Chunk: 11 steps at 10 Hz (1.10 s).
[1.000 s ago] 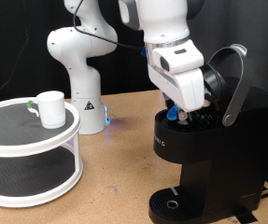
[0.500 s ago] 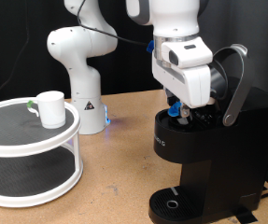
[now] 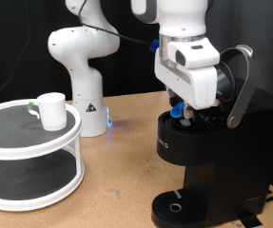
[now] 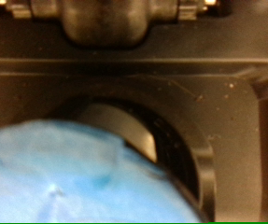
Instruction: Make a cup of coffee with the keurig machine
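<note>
- Exterior view shows the keurig machine (image 3: 212, 157) at the exterior view's right, standing on the brown surface (image 3: 117, 180); its lid (image 3: 233, 81) is lifted, with the grey handle arching over the open top.
- At the machine's foot, the round drip tray (image 3: 177, 207) lies bare, with no cup on it.
- The gripper (image 3: 184, 111) hangs right over the open top of the machine, between the lifted lid and the machine's front edge, and its jaws reach down to the rim of the opening.
- A small blue thing (image 3: 177, 110) shows at the jaws, just above the machine's opening; if the jaws are pinching it or are spread, I cannot tell.
- Wrist view shows a round dark chamber (image 4: 176, 149) of the machine straight under the jaws, and a large blurred blue shape (image 4: 77, 177) covers a big part of it.
- The cup (image 3: 51, 110) stands well apart from the jaws, at the exterior view's left, on the top level of a white two-level rack (image 3: 31, 157), upright, with a green mark beside it.
- Behind the rack, the white robot base (image 3: 82, 71) stands on the surface.
</note>
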Each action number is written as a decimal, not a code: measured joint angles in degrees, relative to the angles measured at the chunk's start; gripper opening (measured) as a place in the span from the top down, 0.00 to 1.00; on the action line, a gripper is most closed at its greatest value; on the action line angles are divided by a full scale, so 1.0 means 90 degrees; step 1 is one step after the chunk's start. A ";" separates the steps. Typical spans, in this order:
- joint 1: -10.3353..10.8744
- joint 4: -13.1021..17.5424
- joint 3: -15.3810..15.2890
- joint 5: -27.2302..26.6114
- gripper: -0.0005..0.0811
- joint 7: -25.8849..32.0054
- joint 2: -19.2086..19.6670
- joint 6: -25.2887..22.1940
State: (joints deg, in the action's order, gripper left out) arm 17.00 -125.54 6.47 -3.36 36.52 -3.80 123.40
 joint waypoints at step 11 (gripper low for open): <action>-0.0009 0.0078 -0.0046 0.0164 0.20 -0.0174 0.0064 0.0113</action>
State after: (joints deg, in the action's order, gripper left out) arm 16.92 -124.84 6.05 -1.88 34.95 -3.23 124.42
